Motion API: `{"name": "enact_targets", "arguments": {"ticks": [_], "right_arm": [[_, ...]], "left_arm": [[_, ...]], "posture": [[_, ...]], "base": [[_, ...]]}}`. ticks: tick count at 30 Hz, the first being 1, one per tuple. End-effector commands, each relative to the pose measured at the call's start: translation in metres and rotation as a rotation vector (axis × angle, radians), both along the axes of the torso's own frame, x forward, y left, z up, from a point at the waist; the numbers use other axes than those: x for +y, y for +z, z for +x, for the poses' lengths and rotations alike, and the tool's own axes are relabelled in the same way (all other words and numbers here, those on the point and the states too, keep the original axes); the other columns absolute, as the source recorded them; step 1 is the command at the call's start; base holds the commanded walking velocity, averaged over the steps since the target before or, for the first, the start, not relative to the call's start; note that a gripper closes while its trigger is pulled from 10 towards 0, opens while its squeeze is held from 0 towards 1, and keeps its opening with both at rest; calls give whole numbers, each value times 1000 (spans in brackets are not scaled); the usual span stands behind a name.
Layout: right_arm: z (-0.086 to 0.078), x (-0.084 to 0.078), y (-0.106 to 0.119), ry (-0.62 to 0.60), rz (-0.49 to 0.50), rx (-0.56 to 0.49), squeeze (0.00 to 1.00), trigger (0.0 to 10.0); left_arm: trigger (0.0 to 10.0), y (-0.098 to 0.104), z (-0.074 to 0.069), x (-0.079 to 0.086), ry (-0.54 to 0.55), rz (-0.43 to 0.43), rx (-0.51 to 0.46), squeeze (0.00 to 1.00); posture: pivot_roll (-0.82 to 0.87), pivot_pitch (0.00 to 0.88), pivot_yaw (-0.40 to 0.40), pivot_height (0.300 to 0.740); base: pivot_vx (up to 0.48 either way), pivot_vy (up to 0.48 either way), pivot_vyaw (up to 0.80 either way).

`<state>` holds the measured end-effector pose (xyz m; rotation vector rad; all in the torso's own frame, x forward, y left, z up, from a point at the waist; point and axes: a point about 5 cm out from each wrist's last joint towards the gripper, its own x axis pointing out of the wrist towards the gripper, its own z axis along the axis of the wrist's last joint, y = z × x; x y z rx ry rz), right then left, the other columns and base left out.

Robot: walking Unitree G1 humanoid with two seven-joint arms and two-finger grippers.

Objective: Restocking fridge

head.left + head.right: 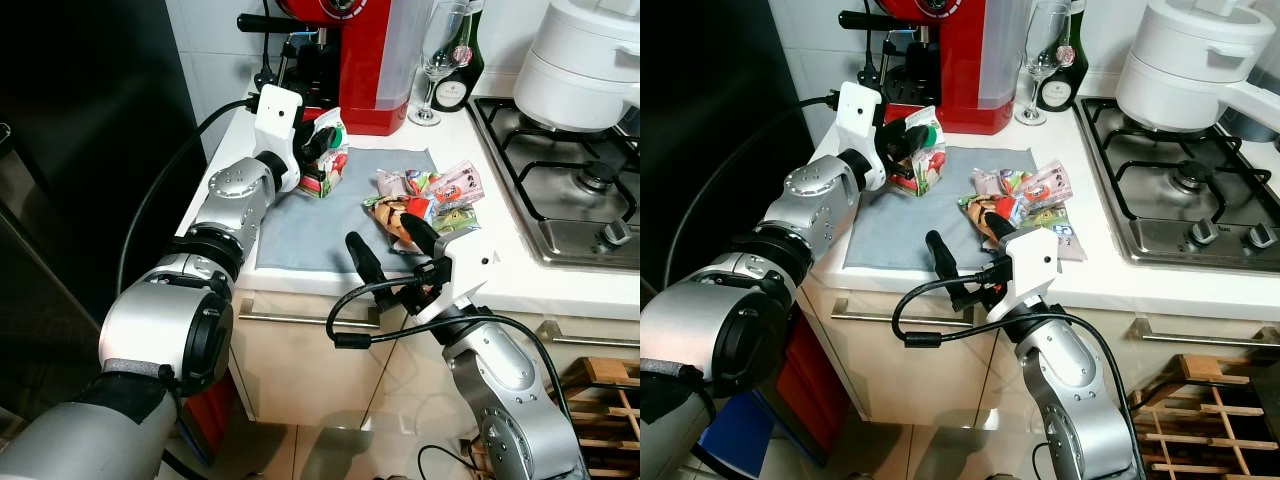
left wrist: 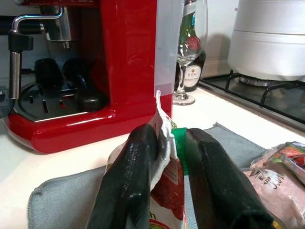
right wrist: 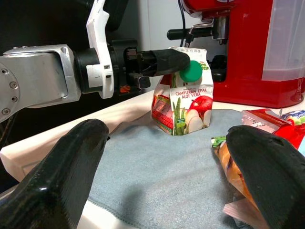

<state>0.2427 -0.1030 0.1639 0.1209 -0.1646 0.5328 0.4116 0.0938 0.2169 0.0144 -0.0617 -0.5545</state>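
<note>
Two grippers of mine are over the white counter (image 1: 505,290). My left gripper (image 3: 164,61) has its jaws closed on the folded top of a small juice carton (image 3: 182,110) with a green cap, an apple pictured on its front. The carton stands upright on the far left part of a grey cloth (image 1: 320,225), just in front of the red coffee machine (image 1: 375,65). My right gripper (image 1: 385,248) hovers above the near edge of the cloth with its jaws spread wide and holding nothing. A pile of snack packets (image 1: 430,200) lies on the right side of the cloth, just beyond that gripper. A wine glass (image 1: 440,55) and a dark bottle (image 1: 1060,70) stand at the far wall, the hob (image 1: 570,185) to their right.
</note>
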Motion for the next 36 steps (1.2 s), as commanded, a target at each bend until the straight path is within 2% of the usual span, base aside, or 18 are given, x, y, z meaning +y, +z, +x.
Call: {"name": "enact_targets", "arguments": {"ticks": [1,5,9,11,17,20,25,28,29,31,33,34,36], "right_arm": [[2,2,1,5,-3,-3,0,10000],[4,1,-2,0,-5,4,0,10000],[6,-1,-5,-9,-9,11,0,10000],[9,-3,-8,-24,-13,18,0,10000],[12,-2,-11,-31,-17,21,0,10000],[19,-4,-15,-47,-22,19,0,10000],[24,-4,-15,-54,-23,11,0,10000],[28,-9,-14,-112,-23,-10,0,10000],[32,-15,-13,-177,-27,-25,0,10000],[41,-36,-5,-375,-10,-68,0,10000],[43,-42,-1,-422,-10,-97,0,10000],[44,-48,8,-479,-22,-150,0,10000],[44,-50,11,-498,-24,-163,0,10000]], "left_arm": [[0,-9,-1,1,8,12,32,0],[0,-9,-1,2,13,19,25,0],[0,3,0,2,6,8,-25,0],[0,27,2,3,-9,-10,-124,0],[0,43,2,4,-17,-3,-199,0],[0,68,-1,9,-22,-11,-323,0],[0,83,-4,13,-29,-21,-393,0],[0,85,-10,15,-30,-29,-436,0],[9961,83,-14,17,-25,-20,-455,0],[10000,77,-24,25,29,-20,-494,0],[10000,75,-28,28,43,-30,-500,0],[10000,70,-38,33,75,-59,-509,0],[10000,68,-42,33,83,-64,-514,0]], "posture": [[-179,0,40,740],[-178,0,37,740],[-176,0,36,740],[-165,0,33,740],[-153,0,29,740],[-138,0,24,740],[-126,0,25,740],[-119,0,32,740],[-116,0,33,740],[-96,0,31,740],[-96,0,31,740],[-89,0,29,740],[-83,0,26,740]], "base": [[0,0,0],[0,0,0],[0,0,0],[0,0,0],[0,0,0],[0,0,0],[0,0,0],[0,0,0],[0,0,0],[0,0,0],[0,0,0],[0,0,0],[0,0,0]]}}
